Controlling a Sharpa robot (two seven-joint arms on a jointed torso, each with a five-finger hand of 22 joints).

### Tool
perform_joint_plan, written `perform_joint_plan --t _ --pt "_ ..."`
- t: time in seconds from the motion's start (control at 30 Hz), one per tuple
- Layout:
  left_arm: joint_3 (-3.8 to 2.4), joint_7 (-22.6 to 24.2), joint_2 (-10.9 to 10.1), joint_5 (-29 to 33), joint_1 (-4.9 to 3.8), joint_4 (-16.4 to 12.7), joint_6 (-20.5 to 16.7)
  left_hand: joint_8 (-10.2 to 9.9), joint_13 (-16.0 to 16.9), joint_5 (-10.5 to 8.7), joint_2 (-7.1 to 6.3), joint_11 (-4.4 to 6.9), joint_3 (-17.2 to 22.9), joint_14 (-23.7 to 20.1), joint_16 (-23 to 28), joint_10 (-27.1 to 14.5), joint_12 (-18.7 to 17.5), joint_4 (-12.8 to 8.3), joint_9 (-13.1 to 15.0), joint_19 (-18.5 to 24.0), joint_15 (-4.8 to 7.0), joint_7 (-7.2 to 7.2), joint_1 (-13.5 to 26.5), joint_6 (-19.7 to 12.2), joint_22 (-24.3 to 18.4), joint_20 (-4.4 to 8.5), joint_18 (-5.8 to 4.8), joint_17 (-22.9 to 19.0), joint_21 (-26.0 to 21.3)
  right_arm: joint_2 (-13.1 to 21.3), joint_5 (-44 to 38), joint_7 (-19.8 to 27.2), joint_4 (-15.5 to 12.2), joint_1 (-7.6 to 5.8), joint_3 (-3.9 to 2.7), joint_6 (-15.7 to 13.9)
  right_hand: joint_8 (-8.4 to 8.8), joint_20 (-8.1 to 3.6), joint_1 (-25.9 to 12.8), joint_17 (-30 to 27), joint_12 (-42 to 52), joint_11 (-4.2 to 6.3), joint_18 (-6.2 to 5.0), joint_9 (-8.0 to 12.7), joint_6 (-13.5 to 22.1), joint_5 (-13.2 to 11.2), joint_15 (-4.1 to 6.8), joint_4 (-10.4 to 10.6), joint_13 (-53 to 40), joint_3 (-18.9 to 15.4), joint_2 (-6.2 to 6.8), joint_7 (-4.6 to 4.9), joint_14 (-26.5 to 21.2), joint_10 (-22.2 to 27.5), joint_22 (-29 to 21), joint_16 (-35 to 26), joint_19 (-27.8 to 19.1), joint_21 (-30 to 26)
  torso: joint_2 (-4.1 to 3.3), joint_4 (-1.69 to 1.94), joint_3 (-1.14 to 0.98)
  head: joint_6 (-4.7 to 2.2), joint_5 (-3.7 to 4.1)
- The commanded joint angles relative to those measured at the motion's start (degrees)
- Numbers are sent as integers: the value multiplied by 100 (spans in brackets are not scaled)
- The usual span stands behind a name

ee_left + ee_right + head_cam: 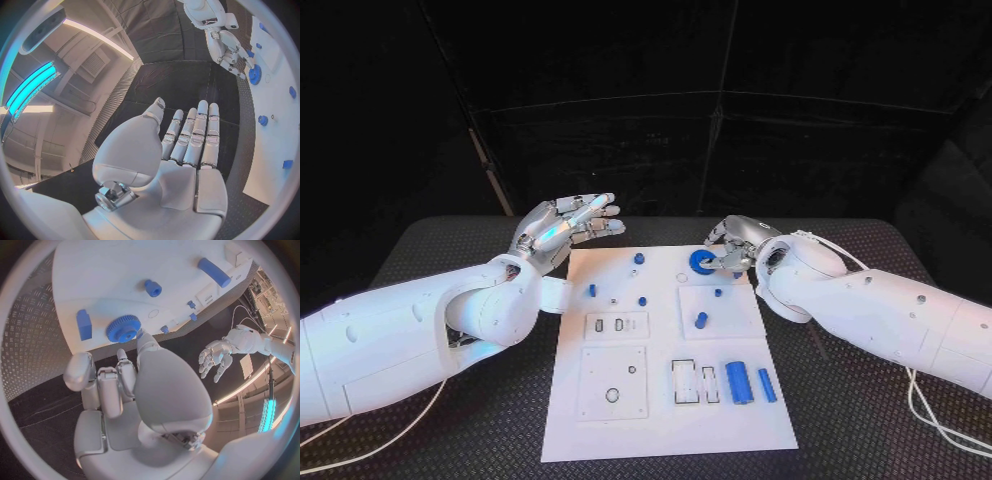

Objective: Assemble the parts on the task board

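My left hand (pixel 568 225) hovers open, fingers straight and together, palm sideways, off the board's (pixel 661 420) far left corner, holding nothing. On the board's far edge sits the blue gear (pixel 700 265). My right hand (pixel 740 252) is at the gear, fingertips touching its rim; whether it grips I cannot tell. The gear lies flat, just ahead of those fingertips, so the right hand is much the nearer.

A black table (pixel 459 420) with a ribbed surface fills the foreground; white cables (pixel 935 420) trail over it; dark curtains (pixel 733 120) hang behind.
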State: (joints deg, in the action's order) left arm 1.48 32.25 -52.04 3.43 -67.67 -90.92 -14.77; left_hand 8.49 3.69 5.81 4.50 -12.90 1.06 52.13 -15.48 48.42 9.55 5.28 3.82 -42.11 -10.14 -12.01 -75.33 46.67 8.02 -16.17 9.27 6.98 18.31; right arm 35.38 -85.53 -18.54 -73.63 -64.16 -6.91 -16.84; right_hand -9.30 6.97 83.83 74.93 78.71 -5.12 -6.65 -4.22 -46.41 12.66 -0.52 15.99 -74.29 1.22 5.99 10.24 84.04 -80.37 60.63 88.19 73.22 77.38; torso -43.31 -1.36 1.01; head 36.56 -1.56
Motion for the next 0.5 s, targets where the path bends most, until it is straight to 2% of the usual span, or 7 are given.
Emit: perform_joint_plan --t 0.03,0.23,0.5 --pt "-5 -12 7 -1 -9 -1 89 -22 -7 -5 38 -4 -10 -24 3 -48 -24 -29 -7 -2 -3 -393 -33 -40 -7 -4 98 -5 -1 -22 -101 -11 22 -11 -4 96 -34 -2 4 926 11 -9 85 7 -4 -42 -33 -47 3 -5 -58 8 478 -23 6 12 55 39 -1 5 1 13 4" --pt "-5 -21 8 -1 -9 3 98 -22 -7 -5 38 -4 -10 -24 3 -48 -24 -29 -7 -2 -3 -393 -33 -40 -7 -4 98 -5 -1 -71 -178 -69 96 -11 -3 355 -40 1 23 925 17 -10 86 10 -5 -56 -34 -67 -5 0 -68 9 477 -19 14 12 57 44 -3 3 0 30 -3" --pt "-5 -24 14 -1 -9 9 106 -22 -7 -6 40 -5 -12 -27 5 -50 -25 -28 -7 -1 -4 -394 -26 -42 -10 -5 98 -7 -4 -123 -194 -51 153 -10 -2 338 -82 3 85 931 51 -7 87 9 -49 -49 -34 -137 -48 29 -135 3 477 -25 24 15 55 54 -1 6 -2 44 -4"
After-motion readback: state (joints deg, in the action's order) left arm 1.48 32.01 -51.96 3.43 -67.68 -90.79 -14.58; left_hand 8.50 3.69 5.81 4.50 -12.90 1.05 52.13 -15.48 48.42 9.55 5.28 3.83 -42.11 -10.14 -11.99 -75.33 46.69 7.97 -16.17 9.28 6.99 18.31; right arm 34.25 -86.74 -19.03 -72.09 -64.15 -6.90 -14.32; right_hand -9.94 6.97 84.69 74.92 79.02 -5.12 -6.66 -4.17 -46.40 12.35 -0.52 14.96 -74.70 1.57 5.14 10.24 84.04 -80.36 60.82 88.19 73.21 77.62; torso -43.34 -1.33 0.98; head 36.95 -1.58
